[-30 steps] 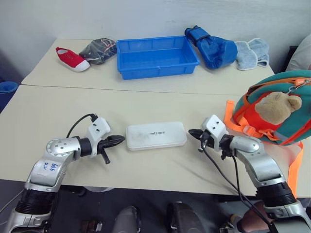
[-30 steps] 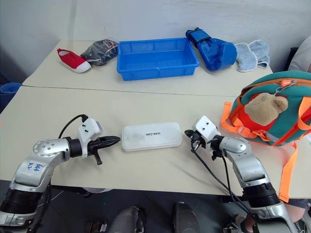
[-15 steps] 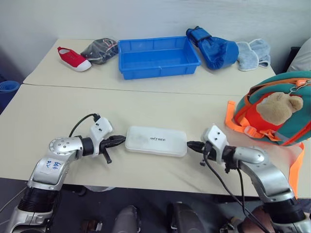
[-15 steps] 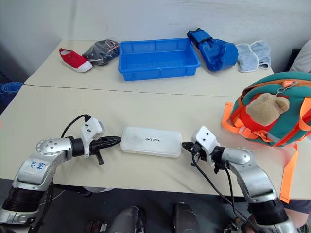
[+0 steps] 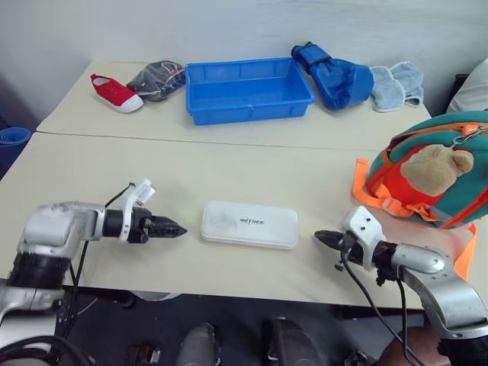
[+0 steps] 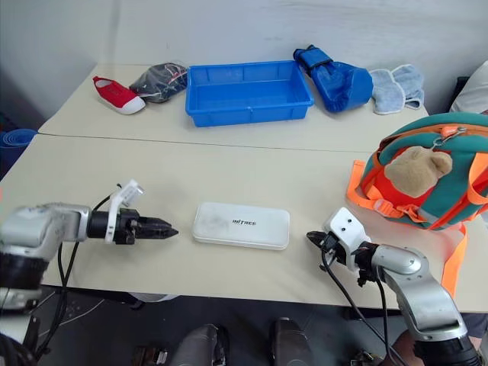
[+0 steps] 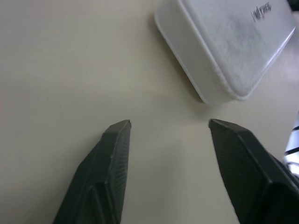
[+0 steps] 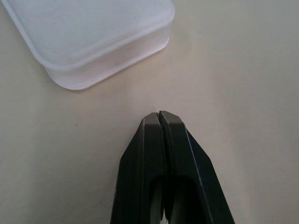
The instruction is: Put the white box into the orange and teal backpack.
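0 steps done as we are judging it: white box (image 5: 249, 224) lying flat on table (image 5: 229, 164), between our 2 grippers, touching neither. Orange and teal backpack (image 5: 431, 179) sitting at table's right edge. Left gripper (image 7: 169, 125) gaping, empty; right gripper (image 8: 159, 115) pinched closed, empty. Box looking flat, elongated, rounded corners, small dark lettering on top. Lift and stow remaining.

I see the white box (image 5: 249, 224) lying flat mid-table; the orange and teal backpack (image 5: 431, 179) sits upright at far right.
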{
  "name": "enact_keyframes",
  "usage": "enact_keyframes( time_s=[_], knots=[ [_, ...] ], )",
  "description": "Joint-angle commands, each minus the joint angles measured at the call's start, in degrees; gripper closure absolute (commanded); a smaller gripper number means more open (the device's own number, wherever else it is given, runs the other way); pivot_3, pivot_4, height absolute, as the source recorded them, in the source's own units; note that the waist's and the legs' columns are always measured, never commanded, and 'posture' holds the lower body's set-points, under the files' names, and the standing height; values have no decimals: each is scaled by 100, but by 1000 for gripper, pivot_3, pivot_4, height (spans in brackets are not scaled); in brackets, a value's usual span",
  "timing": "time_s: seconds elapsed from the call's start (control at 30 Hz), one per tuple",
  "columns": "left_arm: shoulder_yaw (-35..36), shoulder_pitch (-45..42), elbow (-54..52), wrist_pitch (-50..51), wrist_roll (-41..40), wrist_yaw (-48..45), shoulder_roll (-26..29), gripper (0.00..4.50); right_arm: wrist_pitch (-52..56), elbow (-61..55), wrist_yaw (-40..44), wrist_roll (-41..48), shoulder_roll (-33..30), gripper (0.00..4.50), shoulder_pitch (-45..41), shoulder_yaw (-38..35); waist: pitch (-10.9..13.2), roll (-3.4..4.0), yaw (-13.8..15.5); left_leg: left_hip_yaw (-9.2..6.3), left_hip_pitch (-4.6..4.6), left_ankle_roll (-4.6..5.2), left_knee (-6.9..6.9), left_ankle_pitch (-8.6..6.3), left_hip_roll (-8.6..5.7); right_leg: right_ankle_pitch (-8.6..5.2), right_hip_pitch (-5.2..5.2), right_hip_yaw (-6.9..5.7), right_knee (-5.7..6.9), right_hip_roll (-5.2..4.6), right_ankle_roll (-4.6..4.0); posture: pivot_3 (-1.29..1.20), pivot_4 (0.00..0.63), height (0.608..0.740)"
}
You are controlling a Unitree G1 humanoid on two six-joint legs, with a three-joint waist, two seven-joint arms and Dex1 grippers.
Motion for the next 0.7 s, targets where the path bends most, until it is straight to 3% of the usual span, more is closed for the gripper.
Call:
enact_keyframes(
  time_s=[0.03,0.07,0.2,0.37,0.7],
  knots=[
    [-645,-631,736,537,17,-342,-139,311,-454,66,145,-318,-228,4500,-136,289,0,0,1,1,0,0,3,0,-2,-1,1,1,-1,0,1,0,150,740],
    [-731,-851,1047,646,66,-312,-287,35,-597,185,172,-432,-256,4500,-187,410,0,0,6,3,0,0,0,0,-4,-2,0,5,-2,-1,4,0,150,740],
    [-799,-1388,1854,704,220,-87,-912,14,-871,610,170,-594,-129,4500,-552,705,-1,-1,35,4,0,0,10,0,-8,-4,3,6,1,-3,8,0,150,740],
    [-1235,-1391,1658,856,148,-345,-1179,14,-1205,1036,277,-791,-85,4500,-858,992,-1,0,29,4,0,-1,18,1,-5,-5,4,7,7,-5,12,0,150,740],
    [-319,-1608,2072,1641,-161,178,-2029,14,-1590,1393,445,-779,164,4500,-1123,1128,-3,-2,65,-1,16,-1,32,0,-5,-6,28,5,9,-10,15,0,150,740]
  ],
)
